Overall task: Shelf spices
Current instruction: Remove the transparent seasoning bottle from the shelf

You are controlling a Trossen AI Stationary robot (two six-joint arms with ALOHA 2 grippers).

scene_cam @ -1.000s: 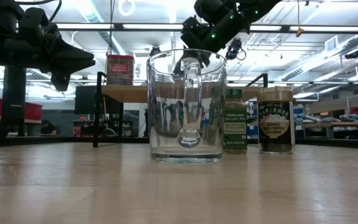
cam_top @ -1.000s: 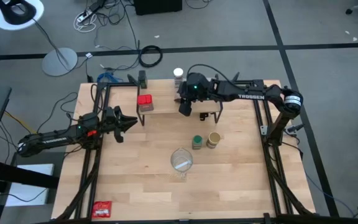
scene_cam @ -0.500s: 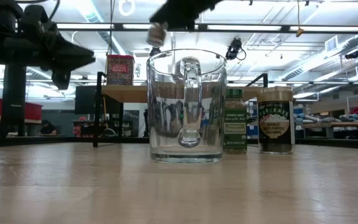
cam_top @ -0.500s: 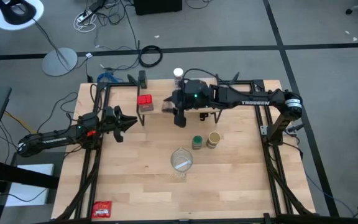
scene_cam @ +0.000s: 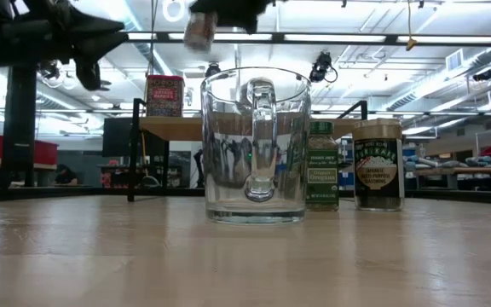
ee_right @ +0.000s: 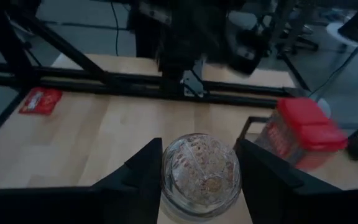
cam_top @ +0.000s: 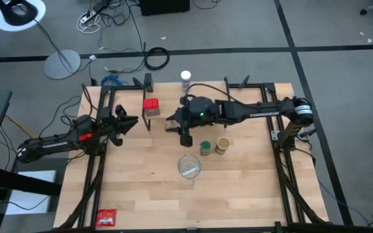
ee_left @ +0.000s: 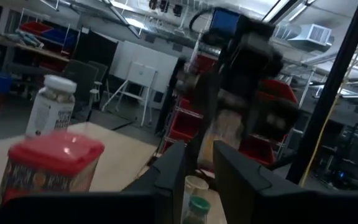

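My right gripper [cam_top: 173, 122] is shut on the tiny brownish jar [ee_right: 199, 174] and holds it high over the table, by the shelf's [cam_top: 162, 110] left end; the jar also shows in the low view [scene_cam: 200, 30]. The red tin [cam_top: 150, 106] stands on the shelf plank. The white-lidded jar [cam_top: 186, 77] stands at the far edge. The green-lidded jar [cam_top: 205, 148] and the tan-lidded jar [cam_top: 222, 145] stand on the tabletop. My left gripper [cam_top: 131, 121] is open and empty, left of the shelf. The dark green tin stands at the far edge, behind the shelf's left end. My right gripper pinches the tiny jar by its round sides [ee_right: 166, 177] between the two fingers [ee_right: 263, 180]. The fingers come from the table's right and slant down. The jar is lifted clear, higher than the shelf top [scene_cam: 177, 126].
A clear glass mug [cam_top: 188, 168] stands on the table near the middle, in front of the two jars. A flat red packet [cam_top: 106, 218] lies at the near left corner. Black frame rails run along both table sides.
My right gripper has carried the tiny jar from over the shelf toward the table's near edge and a little toward the left edge, staying shut on it. My left gripper has gone up.
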